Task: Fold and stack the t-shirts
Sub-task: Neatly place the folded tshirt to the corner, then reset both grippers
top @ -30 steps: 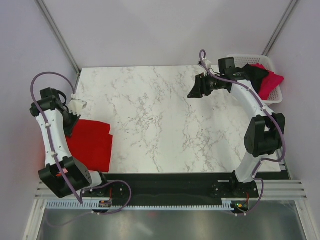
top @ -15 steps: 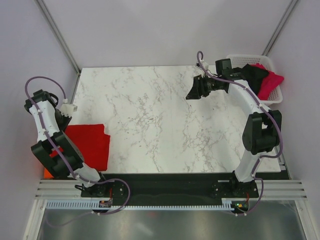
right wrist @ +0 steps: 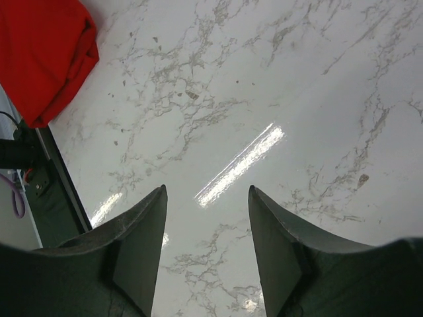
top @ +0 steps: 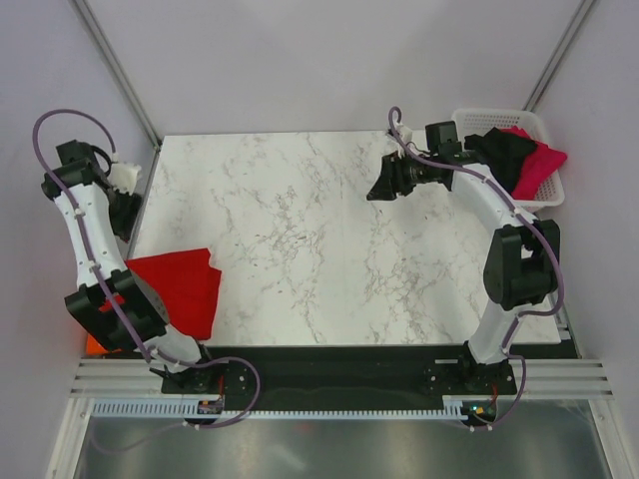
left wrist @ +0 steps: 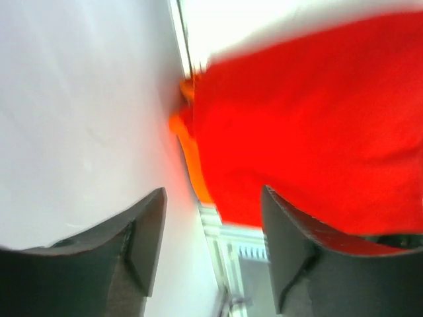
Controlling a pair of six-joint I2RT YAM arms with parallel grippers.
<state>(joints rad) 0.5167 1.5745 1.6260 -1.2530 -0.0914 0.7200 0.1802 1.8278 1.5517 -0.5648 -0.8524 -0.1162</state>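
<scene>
A folded bright red t-shirt (top: 178, 284) lies at the table's near left corner, with an orange t-shirt (top: 94, 344) peeking out under its left edge. My left gripper (top: 127, 218) hangs open above and behind the pile, at the table's left edge, holding nothing. Its wrist view looks down on the red t-shirt (left wrist: 317, 119) and the orange edge (left wrist: 187, 129) past the open gripper (left wrist: 213, 198). My right gripper (top: 384, 186) hovers open over bare marble at the back right, its jaws (right wrist: 206, 191) empty. A black t-shirt (top: 499, 152) and a magenta t-shirt (top: 539, 165) lie in the basket.
The white lattice basket (top: 477, 119) stands at the back right corner. The marble table (top: 300, 230) is edged by grey walls on the left and right. The red t-shirt (right wrist: 43, 53) also shows far off in the right wrist view.
My left gripper has opened, let go of the red t-shirt and risen toward the back left. The right gripper has drifted slightly left.
</scene>
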